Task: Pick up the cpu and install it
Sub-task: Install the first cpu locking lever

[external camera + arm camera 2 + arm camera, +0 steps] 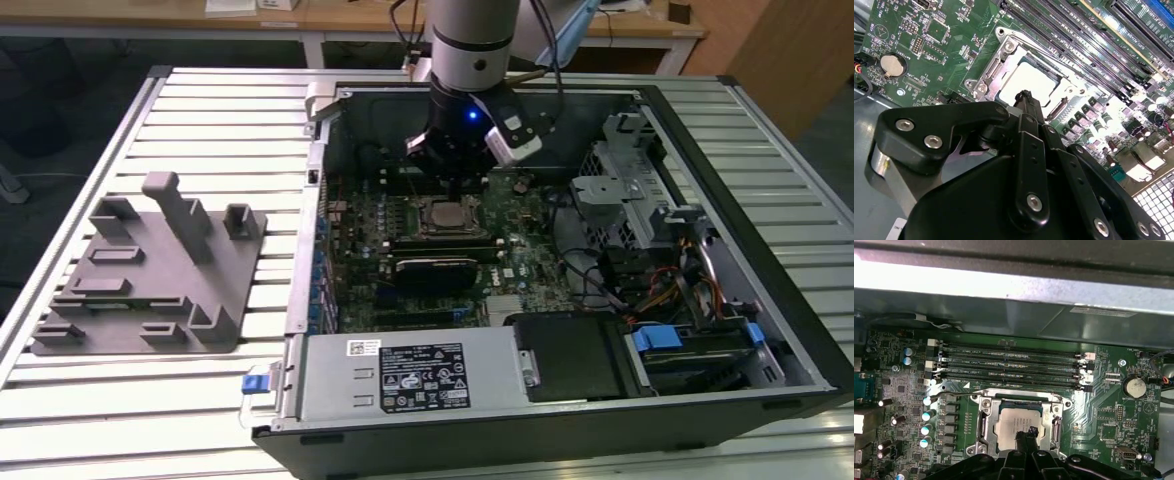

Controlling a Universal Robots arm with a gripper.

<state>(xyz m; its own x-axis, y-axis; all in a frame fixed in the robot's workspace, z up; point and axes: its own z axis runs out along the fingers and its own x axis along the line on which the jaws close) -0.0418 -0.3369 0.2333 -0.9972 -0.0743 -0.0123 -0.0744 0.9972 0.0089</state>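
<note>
Arm reaches down into open computer case [787, 330] lying on slatted table [227, 130], exterior view. Tool [454, 188] sits low over the middle of the green motherboard [534, 262], right above the socket.

cpu [447, 212] is already in the socket, lying flat, pale silver top up. In both wrist views the cpu [1011, 421] [1021, 82] sits inside the metal socket frame [985, 415] [986, 75], frame edges visible around it, load plate not over the chip.

Tool [1027, 432] [1026, 96] looks closed, tips together, nothing between them. Tip is over the cpu's top, near one edge; touching or just above, cannot tell.

Four memory slots [1009, 365] run in parallel just beside the socket, first wrist view. Coin battery [1134, 386] [890, 63] is on the board well apart from the socket.

Grey plastic tray [147, 280] rests on the table at the exterior view's left, outside the case, well apart from the tool. Power supply [407, 375] with white label is at the near end of the case. Black block [434, 268] lies on the board just nearer the camera than the socket
</note>
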